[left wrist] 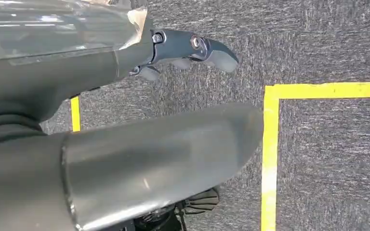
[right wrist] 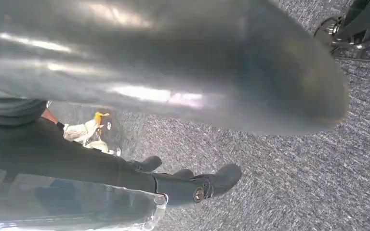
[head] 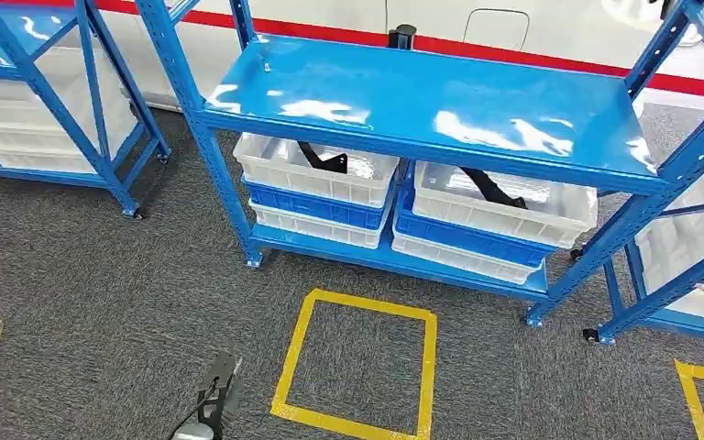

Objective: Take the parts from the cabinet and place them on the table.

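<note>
Parts for the task — two black pieces — lie in the cabinet's white bins: one black part [head: 324, 161] in the left top bin [head: 316, 171], the other black part [head: 493, 188] in the right top bin [head: 504, 203], both on the lower shelf.

Left hand [left wrist: 188, 52] hangs over grey carpet [head: 101, 275]; its dark fingers [left wrist: 219, 53] reach out with nothing in them, slightly bent, and in the head view the same hand shows low down near the picture's lower edge. Right hand [right wrist: 192, 185] also hangs above the carpet, its fingers [right wrist: 224, 178] curved and empty — whether they are properly closed is hard to tell from this angle.

Near the left hand a square of yellow tape [head: 357, 367] is stuck on the carpet, in front of the blue cabinet [head: 422, 115]. Each white bin rests on a stack of blue and white bins. A small dark post [head: 402, 37] stands behind the bare top shelf. Another blue rack [head: 46, 92] with pale bins stands to the left, a third [head: 687, 257] to the right, beside a corner of more yellow tape [head: 701, 385]. Behind runs a white wall with a red stripe [head: 513, 53].
</note>
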Available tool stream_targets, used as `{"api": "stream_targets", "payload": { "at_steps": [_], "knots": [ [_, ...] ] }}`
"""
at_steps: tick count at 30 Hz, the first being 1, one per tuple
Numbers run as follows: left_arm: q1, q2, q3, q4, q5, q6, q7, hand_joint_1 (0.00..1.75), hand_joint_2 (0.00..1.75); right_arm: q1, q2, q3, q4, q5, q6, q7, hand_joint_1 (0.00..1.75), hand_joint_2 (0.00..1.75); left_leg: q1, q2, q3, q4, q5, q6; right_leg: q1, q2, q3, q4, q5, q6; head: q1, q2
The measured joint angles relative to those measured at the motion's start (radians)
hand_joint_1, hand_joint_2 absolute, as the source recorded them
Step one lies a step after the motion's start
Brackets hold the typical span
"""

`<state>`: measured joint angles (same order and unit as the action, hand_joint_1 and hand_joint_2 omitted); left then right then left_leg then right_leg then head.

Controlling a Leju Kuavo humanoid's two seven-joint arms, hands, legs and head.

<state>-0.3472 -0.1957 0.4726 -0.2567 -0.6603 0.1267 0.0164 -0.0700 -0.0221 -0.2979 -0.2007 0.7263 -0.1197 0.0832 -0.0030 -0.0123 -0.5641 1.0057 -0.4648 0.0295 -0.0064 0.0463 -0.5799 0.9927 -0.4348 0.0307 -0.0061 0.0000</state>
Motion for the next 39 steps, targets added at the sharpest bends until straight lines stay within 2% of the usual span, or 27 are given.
{"api": "stream_targets", "payload": {
  "at_steps": [10,17,22,25,29,31,39],
  "knots": [
    [0.013,0.019,-0.081,-0.029,0.085,-0.029,0.011,0.0,0.0,0.015,0.005,0.0,0.0,-0.003,-0.025,-0.021,0.0,0.0,0.0,0.0,0.0,0.0,0.0,0.0,0.0,0.0,0.0,0.0,0.0,0.0,0.0,0.0],
    [0.023,0.032,-0.121,-0.036,0.103,-0.03,0.011,0.0,0.0,0.019,0.008,0.0,0.0,-0.008,-0.026,-0.024,0.0,0.0,0.0,0.0,0.0,0.0,0.0,0.0,0.0,0.0,0.0,0.0,0.0,0.0,0.0,0.0],
    [0.048,0.025,-0.171,-0.079,0.128,-0.038,0.003,0.0,0.0,0.023,0.009,-0.002,0.0,-0.023,-0.034,-0.023,0.0,0.0,0.0,0.0,0.0,0.0,0.0,0.0,0.0,0.0,0.0,0.0,0.0,0.0,0.0,0.0],
    [0.066,0.022,-0.214,-0.108,0.195,-0.043,0.05,0.0,0.0,0.026,0.01,-0.004,0.0,-0.022,-0.036,-0.02,0.0,0.0,0.0,0.0,-0.001,0.0,0.0,0.0,0.0,0.0,-0.001,0.0,0.0,0.0,0.0,0.0],
    [0.071,0.027,-0.254,-0.113,0.385,-0.024,0.115,0.0,0.0,0.025,0.013,-0.005,0.0,-0.013,-0.027,-0.01,0.0,0.0,0.0,0.0,-0.001,0.0,0.0,0.0,0.0,0.0,-0.001,0.0,0.0,0.0,0.0,0.0],
    [0.065,0.031,-0.256,-0.109,0.44,-0.01,0.124,0.0,0.0,0.025,0.013,-0.004,0.0,-0.01,-0.024,-0.009,0.0,0.0,0.0,0.0,-0.001,0.0,0.0,0.0,0.0,0.0,-0.001,0.0,0.0,0.0,0.0,0.0],
    [0.048,0.034,-0.273,-0.096,0.473,0.006,0.126,0.0,0.0,0.025,0.014,-0.004,0.0,-0.011,-0.023,-0.012,0.0,0.0,0.0,0.001,-0.001,0.0,0.0,0.0,0.0,0.0,-0.001,0.0,0.0,0.0,0.0,0.0]
  ]
}}
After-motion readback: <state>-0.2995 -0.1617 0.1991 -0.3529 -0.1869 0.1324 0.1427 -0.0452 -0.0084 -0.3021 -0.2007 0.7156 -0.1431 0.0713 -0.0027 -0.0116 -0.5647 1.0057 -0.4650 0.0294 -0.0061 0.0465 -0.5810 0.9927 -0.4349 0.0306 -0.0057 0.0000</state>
